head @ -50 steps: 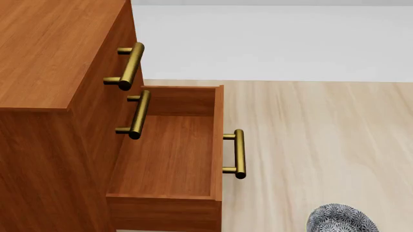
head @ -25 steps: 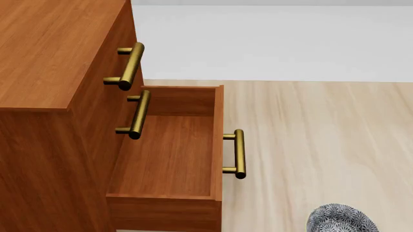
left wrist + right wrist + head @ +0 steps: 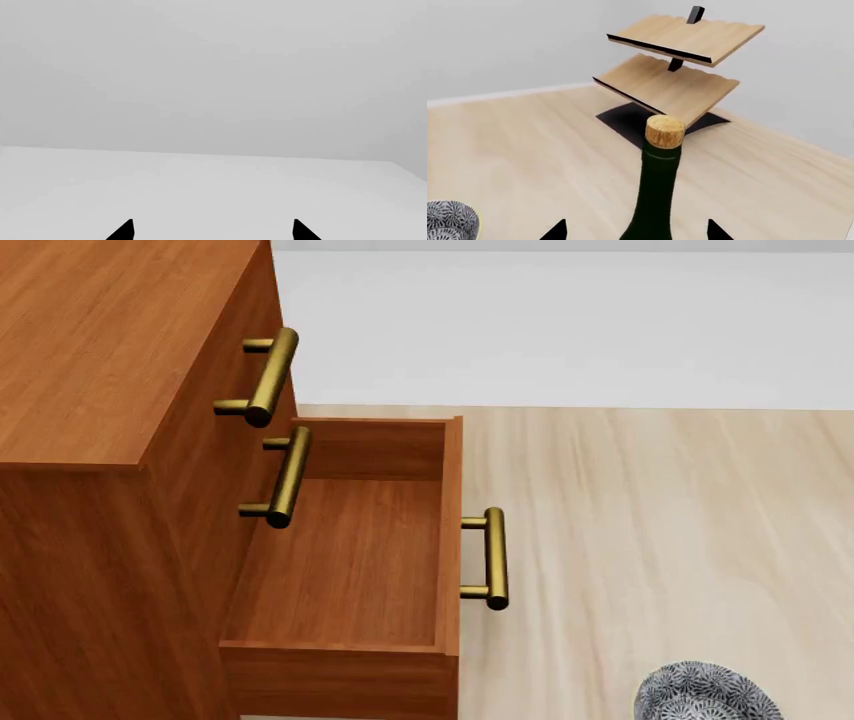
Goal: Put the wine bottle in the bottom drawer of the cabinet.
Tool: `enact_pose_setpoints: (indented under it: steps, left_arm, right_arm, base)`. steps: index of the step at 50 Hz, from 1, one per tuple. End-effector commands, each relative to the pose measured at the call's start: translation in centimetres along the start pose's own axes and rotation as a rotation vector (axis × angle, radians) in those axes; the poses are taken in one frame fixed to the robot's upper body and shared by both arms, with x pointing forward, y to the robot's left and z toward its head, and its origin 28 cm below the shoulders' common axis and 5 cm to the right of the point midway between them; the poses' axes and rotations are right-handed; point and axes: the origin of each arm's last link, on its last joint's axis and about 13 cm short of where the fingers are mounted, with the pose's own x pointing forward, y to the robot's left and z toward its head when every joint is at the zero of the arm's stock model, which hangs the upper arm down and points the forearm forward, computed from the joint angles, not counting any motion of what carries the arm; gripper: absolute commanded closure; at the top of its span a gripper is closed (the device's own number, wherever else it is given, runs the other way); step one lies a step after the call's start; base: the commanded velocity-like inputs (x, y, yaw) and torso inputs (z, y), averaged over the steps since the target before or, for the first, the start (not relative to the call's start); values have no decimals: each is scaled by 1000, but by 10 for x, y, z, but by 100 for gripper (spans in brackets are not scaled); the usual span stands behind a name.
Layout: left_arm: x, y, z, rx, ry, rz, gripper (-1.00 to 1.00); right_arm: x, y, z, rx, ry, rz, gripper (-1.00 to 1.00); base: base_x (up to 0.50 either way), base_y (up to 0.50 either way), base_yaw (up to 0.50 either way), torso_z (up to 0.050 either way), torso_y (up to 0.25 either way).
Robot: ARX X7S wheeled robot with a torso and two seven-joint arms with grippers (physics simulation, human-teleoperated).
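— Looking down from the head view, what do you see of the cabinet?

— Its reddish-brown top and side fill the left part of the view. The two upper drawer fronts are closed, each with a brass bar handle. The bottom drawer is pulled out over the pale wood floor, its brass handle on the front board facing right. Only its bare wooden bottom shows inside.

— Where is the wine bottle?

— Only the right wrist view shows it. Its dark green neck rises upright from the lower edge of that picture, the tan cork on top. The label is out of view.

— And the right tool?

— Two black fingertips show, one on each side of the bottle's neck. Whether they press on the glass lower down is hidden, so I cannot tell if it grips the bottle.

— What lies beyond it?

— A pale wooden rack with two tilted shelves on a black base, standing on the floor near a grey wall. A patterned grey bowl sits at the picture's corner; the head view shows it too, on the floor well apart from the drawer.

— The left tool?

— Its two black tips stand well apart, nothing between them, against plain grey.
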Motion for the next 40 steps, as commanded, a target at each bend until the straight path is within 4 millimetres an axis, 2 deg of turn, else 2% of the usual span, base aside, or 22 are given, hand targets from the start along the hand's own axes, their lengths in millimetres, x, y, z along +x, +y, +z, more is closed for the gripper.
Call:
enact_pose_setpoints:
  steps: [1, 8, 30, 32, 34, 40]
  left_arm:
    - [1, 0, 0, -2, 1, 2, -100]
    - [1, 0, 0, -6, -1, 1, -100]
    - [3, 0, -2, -13, 2, 3, -100]
    - [3, -2, 6, -11, 2, 3, -100]
    - [2, 0, -2, -12, 2, 3, -100]
    - [3, 0, -3, -13, 3, 3, -100]
  right_arm:
    - [14, 5, 3, -13, 24, -4, -100]
    - [25, 4, -2, -5, 58, -19, -100]
    - [33, 4, 2, -21, 70, -42, -100]
    - [34, 3, 1, -22, 74, -46, -100]
    - [35, 2, 1, -19, 76, -49, -100]
    - [38, 2, -3, -22, 89, -57, -100]
  base:
    - [0, 0, 0, 0, 0]
    - [0, 0, 0, 0, 0]
    - [0, 0, 0, 0, 0]
    - [0, 0, 0, 0, 0]
    - [0, 0, 0, 0, 0]
    - [0, 0, 0, 0, 0]
